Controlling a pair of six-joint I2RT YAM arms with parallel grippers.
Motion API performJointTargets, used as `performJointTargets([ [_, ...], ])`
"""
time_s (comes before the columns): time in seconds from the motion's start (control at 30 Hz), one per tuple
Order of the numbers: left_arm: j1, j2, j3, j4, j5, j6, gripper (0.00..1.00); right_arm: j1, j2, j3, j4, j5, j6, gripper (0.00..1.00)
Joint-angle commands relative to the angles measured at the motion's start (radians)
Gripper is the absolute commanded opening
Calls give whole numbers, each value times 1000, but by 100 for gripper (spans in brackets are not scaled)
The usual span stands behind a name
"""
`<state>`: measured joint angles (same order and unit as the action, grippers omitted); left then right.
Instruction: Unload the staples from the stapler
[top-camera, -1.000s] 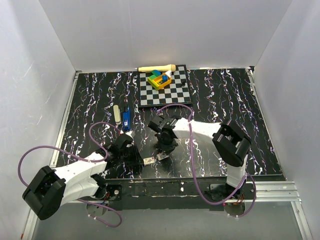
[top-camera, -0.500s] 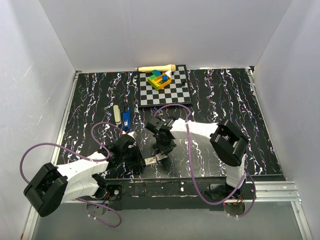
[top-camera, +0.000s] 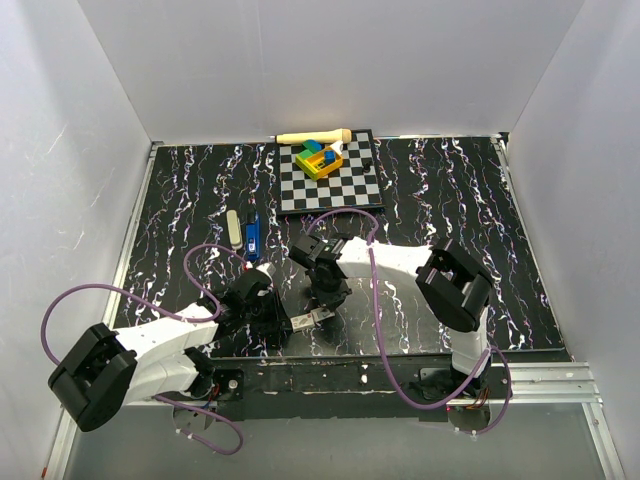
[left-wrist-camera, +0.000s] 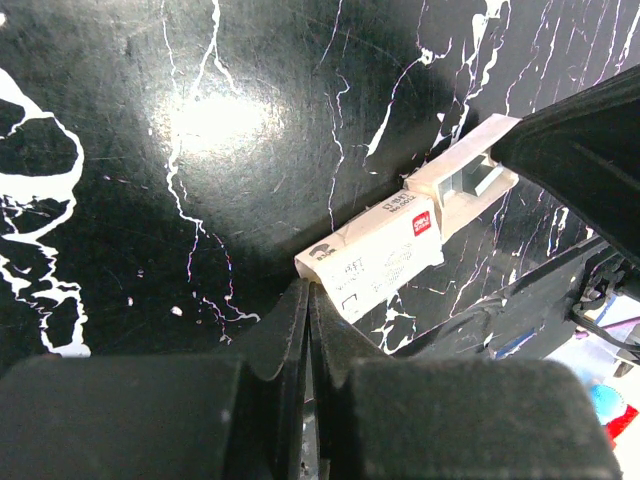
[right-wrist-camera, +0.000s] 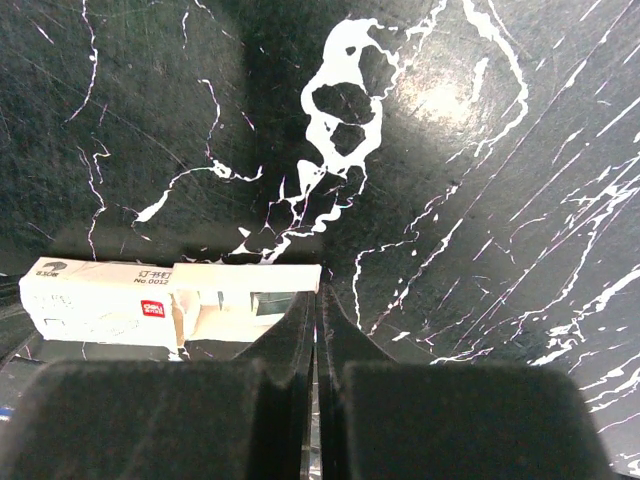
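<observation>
The staple box (left-wrist-camera: 380, 258) was taken as the landmark. It lay flat on the dark marbled table (top-camera: 450, 200), near the arm bases, with its inner tray (left-wrist-camera: 462, 180) drawn partly out of the sleeve.

The left gripper (left-wrist-camera: 306, 300) was set at the sleeve's closed end. Its jaws were pressed together, and nothing was seen held between them. The right gripper (right-wrist-camera: 316, 300) was set at the tray's outer end. Its jaws were likewise closed, with the tips just touching the tray and nothing clamped.

The stapler (top-camera: 253, 238) was found well apart from the box, beyond it and to its left, lying flat beside a white oblong piece (top-camera: 233, 229). It was touched by neither gripper.

The step in hand was judged to be work on the box, not yet on the stapler. It was judged that the sleeve should be braced by the left tips while the tray was moved along the box's long axis by the right tips alone. Both sets of tips should be kept low against the table, so that the light box was neither tipped nor spun. Any sideways push was judged likely to jam the tray.
</observation>
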<state>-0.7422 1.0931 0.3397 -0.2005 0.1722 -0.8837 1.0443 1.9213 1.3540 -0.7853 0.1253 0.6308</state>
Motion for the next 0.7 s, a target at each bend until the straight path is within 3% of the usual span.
performJointTargets([
  [0.0,-8,4,4,19,-8,0,0,13,-8,31,-22,8,21,1],
  [0.67,-14,-16,-2,19,-13,-4,0,13,-61,-27,-19,46,50,1],
])
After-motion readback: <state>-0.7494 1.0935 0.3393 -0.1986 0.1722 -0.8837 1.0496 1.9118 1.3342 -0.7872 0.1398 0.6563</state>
